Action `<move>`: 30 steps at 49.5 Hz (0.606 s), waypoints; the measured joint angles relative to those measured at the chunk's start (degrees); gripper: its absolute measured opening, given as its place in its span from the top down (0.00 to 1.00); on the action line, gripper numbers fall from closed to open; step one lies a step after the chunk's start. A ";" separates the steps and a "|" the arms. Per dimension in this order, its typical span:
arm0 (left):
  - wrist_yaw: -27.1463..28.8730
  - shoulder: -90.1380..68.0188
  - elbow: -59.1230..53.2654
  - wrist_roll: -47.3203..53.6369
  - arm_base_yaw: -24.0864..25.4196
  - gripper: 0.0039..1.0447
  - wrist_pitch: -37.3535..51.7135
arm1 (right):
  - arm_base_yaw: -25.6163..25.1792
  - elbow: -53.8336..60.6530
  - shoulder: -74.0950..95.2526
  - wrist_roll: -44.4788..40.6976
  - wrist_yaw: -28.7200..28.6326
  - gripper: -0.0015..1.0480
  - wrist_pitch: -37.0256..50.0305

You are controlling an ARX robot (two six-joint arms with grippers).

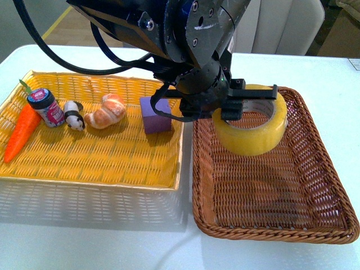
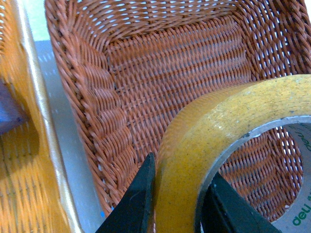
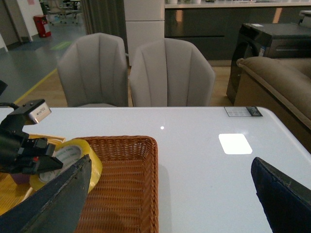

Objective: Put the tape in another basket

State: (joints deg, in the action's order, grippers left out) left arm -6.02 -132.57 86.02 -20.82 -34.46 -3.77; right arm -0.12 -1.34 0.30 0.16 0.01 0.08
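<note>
Left end effector is clamped on the tape, one jaw on the outer yellow face and one inside the core, pinching the roll wall between them; the left wrist view shows it plainly. So the tape is not off to any side of the end effector but in it, held by the wall nearest the arm, with the rest of the roll sticking out away from the wrist. The roll hangs hole-up, its core axis roughly vertical and tipped a bit toward the front camera. Directly under it is the brown basket, far half, toward the corner nearest the yellow basket. The roll is fully inside the braided rim, not over the gap of tabletop between the two baskets. Its lower edge hangs well above the weave; the left wrist view shows bare basket floor past the roll. The purple block sits in the yellow basket just beside the arm, apart from the tape. Right end effector is spread wide and empty, well apart on the far side of the brown basket, with the tape off toward the left arm. My call: the left arm is the only one that matters here, and the next move is straight down and let go, with no sideways travel needed.
</note>
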 joint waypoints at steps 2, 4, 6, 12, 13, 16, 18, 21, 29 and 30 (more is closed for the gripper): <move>-0.13 0.00 -0.02 0.00 -0.20 0.84 -0.02 | 0.00 0.00 0.00 0.00 0.00 0.09 0.00; -0.28 0.00 -0.02 -0.04 -0.50 0.82 -0.02 | 0.00 0.00 0.00 0.00 0.00 0.09 0.00; -0.68 0.00 -0.02 -0.09 -0.70 0.74 0.00 | 0.00 0.00 0.00 0.00 0.00 0.09 0.00; -1.14 0.00 -0.28 -0.13 -0.81 0.50 0.42 | 0.00 0.00 -0.02 0.00 0.00 0.09 0.00; -1.16 0.00 -0.57 -0.24 -0.79 0.45 0.79 | 0.00 0.00 0.00 0.00 0.00 0.09 0.00; -1.05 0.02 -1.25 -0.42 -0.70 0.35 1.49 | 0.00 0.00 0.00 0.00 0.00 0.09 0.00; -0.94 0.07 -2.03 -0.66 -0.46 0.26 2.23 | 0.00 0.00 0.00 0.00 0.00 0.09 0.00; -0.61 0.81 -4.00 -1.18 0.13 0.13 3.91 | 0.00 0.00 0.00 0.00 0.00 0.09 0.00; 0.20 5.31 -10.36 -1.79 2.38 0.09 9.22 | 0.00 0.00 0.00 0.00 0.00 0.09 0.00; 0.26 6.34 -11.56 -1.86 2.84 0.08 10.32 | 0.00 0.00 0.00 0.00 0.00 0.09 0.00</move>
State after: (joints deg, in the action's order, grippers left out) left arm -5.76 -126.23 74.46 -22.68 -31.62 6.55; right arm -0.12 -1.34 0.30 0.16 0.01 0.08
